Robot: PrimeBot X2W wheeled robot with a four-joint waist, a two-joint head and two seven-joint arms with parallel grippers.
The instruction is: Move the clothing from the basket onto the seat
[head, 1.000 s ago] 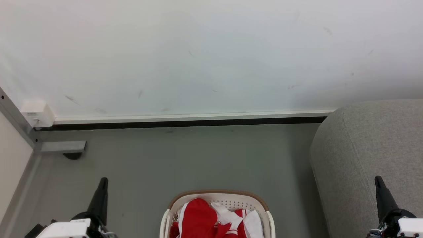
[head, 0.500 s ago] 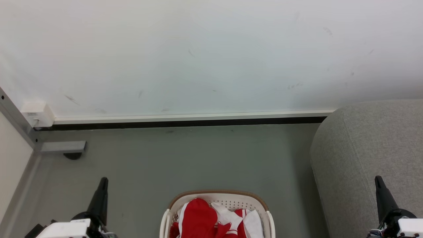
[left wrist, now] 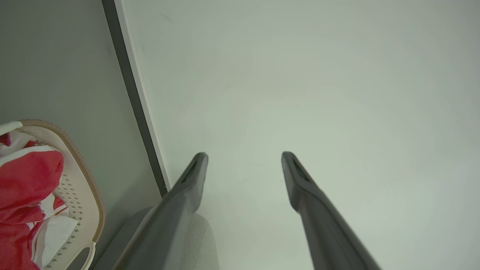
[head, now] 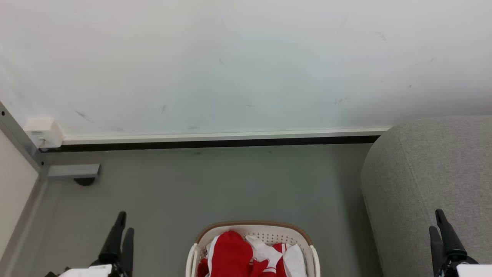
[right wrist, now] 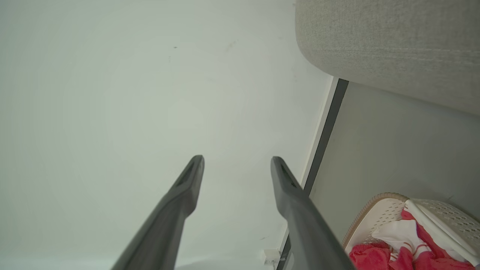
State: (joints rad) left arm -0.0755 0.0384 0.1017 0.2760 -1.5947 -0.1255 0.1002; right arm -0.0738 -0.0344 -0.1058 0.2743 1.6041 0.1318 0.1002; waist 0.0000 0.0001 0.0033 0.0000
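No text, brand, number or sign can be read: the clothing (red with white panels) and the basket look unmarked, and the small white box low on the wall may carry a mark too small to tell.

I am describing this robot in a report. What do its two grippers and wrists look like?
The left gripper and the right gripper look alike: each has two long, slim, dark grey fingers that taper to narrow rounded tips, with a shallow slot on the inner face near the tip. A white casing sits at each wrist.
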